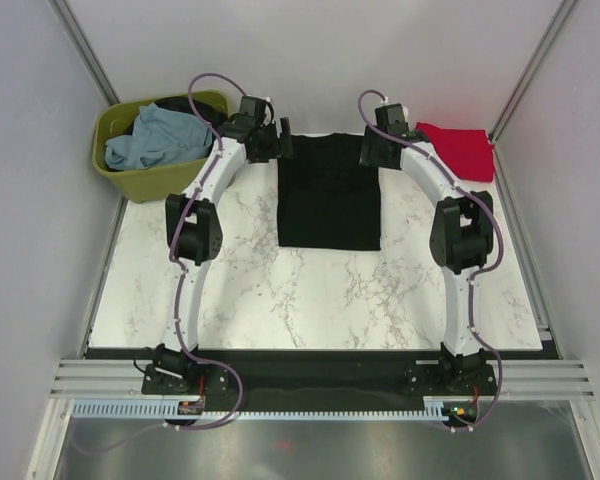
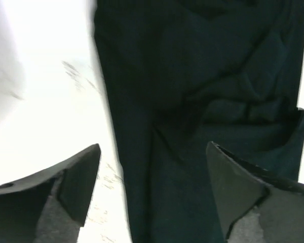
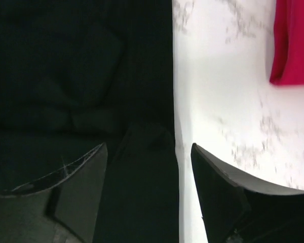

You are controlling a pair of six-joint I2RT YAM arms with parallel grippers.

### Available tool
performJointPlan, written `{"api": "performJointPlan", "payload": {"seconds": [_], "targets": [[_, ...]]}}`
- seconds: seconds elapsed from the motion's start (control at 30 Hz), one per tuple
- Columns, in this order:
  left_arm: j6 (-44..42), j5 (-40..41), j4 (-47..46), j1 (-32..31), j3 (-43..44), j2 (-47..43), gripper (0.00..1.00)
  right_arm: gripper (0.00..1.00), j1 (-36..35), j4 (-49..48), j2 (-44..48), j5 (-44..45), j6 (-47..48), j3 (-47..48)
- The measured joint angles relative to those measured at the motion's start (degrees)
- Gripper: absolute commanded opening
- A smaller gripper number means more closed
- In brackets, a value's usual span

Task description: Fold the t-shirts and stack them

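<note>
Left claw and right claw are spread; the black t-shirt lies beneath each, its side edge crossing the gap.

The black t-shirt is one dark colour all over. The red t-shirt is bright red. The blue-grey t-shirt is pale, and the tub is olive green. The surface is white with thin grey marble lines. The arms are white with black joints and purple cables

White marble-patterned table between pale grey walls, evenly lit
</note>
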State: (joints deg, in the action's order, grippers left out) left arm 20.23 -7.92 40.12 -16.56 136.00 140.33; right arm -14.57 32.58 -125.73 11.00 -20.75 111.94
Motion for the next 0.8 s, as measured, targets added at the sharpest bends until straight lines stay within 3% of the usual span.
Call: {"api": "performJointPlan", "payload": {"seconds": [0.1,0.23,0.33,0.47,0.53,0.67,0.8], "targets": [[0.9,0.3,0.2,1.6,2.2,1.2,0.97,0.80,2.0,3.7,-8.7,-1.3,1.1,14.5],[2.5,0.7,0.0,3.1,-0.5,-2.2,0.94,0.82,4.0,5.0,-10.5,-2.3,2.2,19.6],[3.1,0.7,-0.1,3.0,-6.1,-7.7,0.89,0.81,5.3,4.2,-5.7,-3.8,2.1,12.8],[3.2,0.1,-0.5,1.4,-13.7,-15.4,0.84,0.79,5.8,-1.7,9.0,-8.1,1.9,-11.7],[3.2,0.2,-1.8,-0.1,-18.8,-19.3,0.82,0.76,5.4,-3.5,13.7,-11.1,1.4,-19.1],[3.8,0.1,-6.0,-4.9,-31.6,-25.3,0.75,0.72,3.9,-7.0,14.6,-15.8,0.9,-22.8],[5.4,-0.5,-10.4,-9.1,-41.2,-25.7,0.72,0.68,1.5,-8.8,10.5,-18.7,0.8,-20.9]]}}
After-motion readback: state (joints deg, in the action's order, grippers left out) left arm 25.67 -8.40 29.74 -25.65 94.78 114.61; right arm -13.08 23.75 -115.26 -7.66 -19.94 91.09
